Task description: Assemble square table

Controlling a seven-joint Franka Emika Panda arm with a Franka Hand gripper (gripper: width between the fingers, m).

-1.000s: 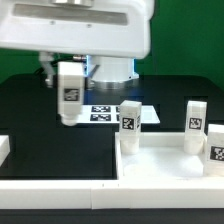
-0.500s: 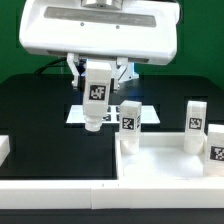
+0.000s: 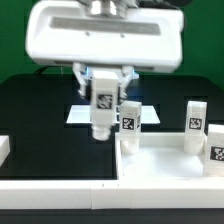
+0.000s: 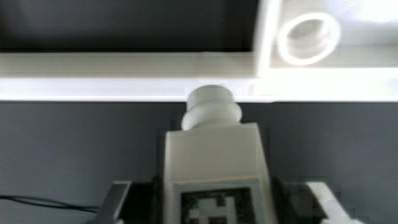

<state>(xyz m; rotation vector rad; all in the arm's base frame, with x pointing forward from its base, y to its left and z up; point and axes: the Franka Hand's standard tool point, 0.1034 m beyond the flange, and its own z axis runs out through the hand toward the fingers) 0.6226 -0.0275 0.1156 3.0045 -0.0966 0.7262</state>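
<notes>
My gripper (image 3: pixel 102 88) is shut on a white tagged leg (image 3: pixel 101 112), which hangs upright above the black table just left of the square table top (image 3: pixel 165 165) in the exterior view. Three more legs (image 3: pixel 130 117) (image 3: pixel 195 120) (image 3: pixel 217 155) stand upright at the top's corners. In the wrist view the held leg (image 4: pixel 214 150) points its rounded tip toward a white edge, and a round corner socket (image 4: pixel 306 38) of the top shows beyond it. Both fingers (image 4: pixel 125 200) flank the leg's tag.
The marker board (image 3: pixel 78 116) lies flat on the table behind the held leg. A long white bar (image 3: pixel 60 195) runs along the front, with a short piece (image 3: pixel 4 150) at the exterior view's left.
The gripper has carried the leg toward the exterior view's right and slightly lower, from left of the marker board to close beside the table top's far-left leg.
</notes>
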